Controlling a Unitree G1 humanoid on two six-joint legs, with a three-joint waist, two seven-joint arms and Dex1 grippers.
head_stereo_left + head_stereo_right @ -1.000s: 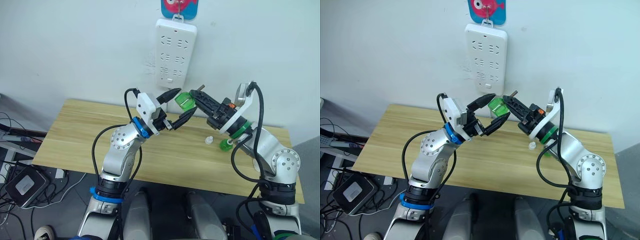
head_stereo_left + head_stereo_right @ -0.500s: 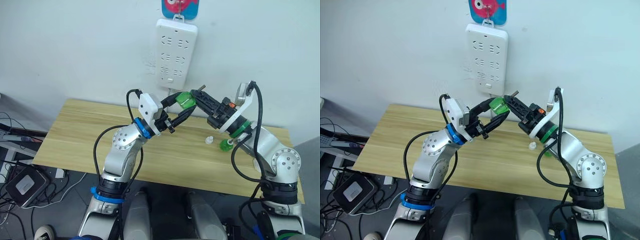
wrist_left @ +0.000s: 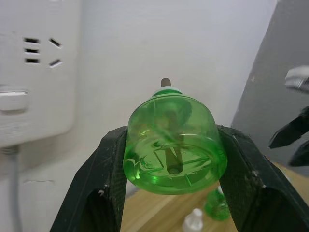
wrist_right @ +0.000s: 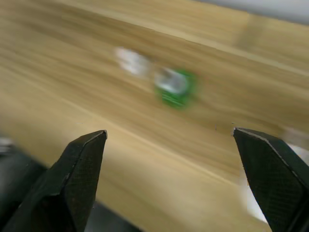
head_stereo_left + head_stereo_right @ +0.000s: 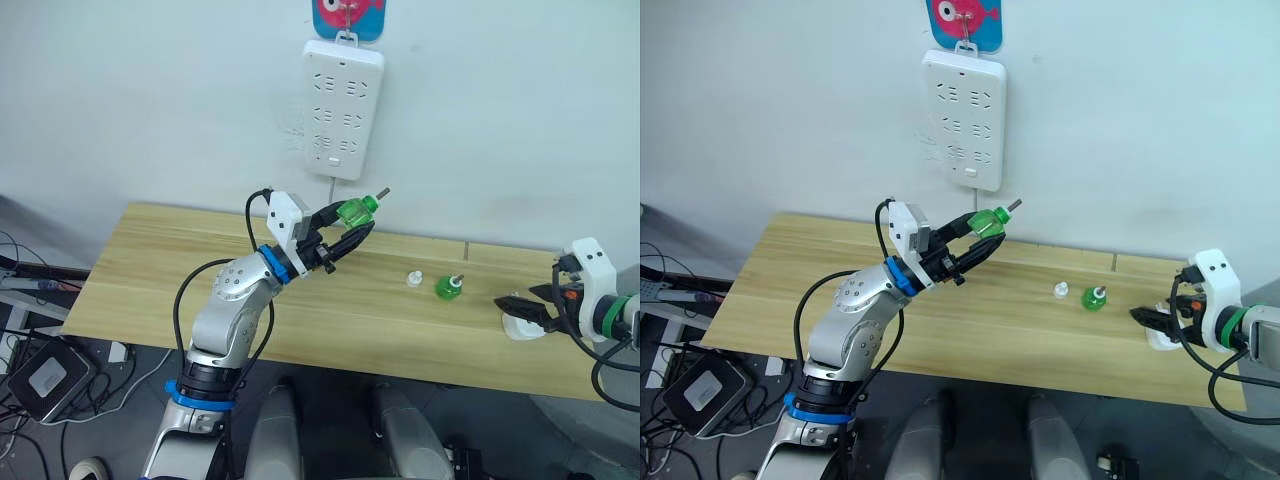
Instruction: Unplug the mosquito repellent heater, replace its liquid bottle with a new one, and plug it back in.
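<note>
My left gripper (image 5: 358, 220) is shut on a green liquid bottle (image 5: 353, 211), held in the air below the wall strip with its wick pointing up and to the right. In the left wrist view the bottle's base (image 3: 175, 145) sits clamped between both black fingers. My right gripper (image 5: 517, 306) stands open and empty, low over the table's right end. Just under its fingers lies a small white rounded thing (image 5: 520, 330), apparently the mosquito repellent heater, partly hidden. A second green bottle (image 5: 448, 287) stands upright on the table, with a small white cap (image 5: 411, 280) beside it.
A long white power strip (image 5: 342, 108) hangs on the wall above the wooden table (image 5: 150, 270), under a blue and pink hook. Cables and a dark box (image 5: 45, 375) lie on the floor at the left.
My right gripper has let go of the green bottle, opened wide and swung away to the table's right end. The left gripper now holds the bottle alone. The view has shifted.
</note>
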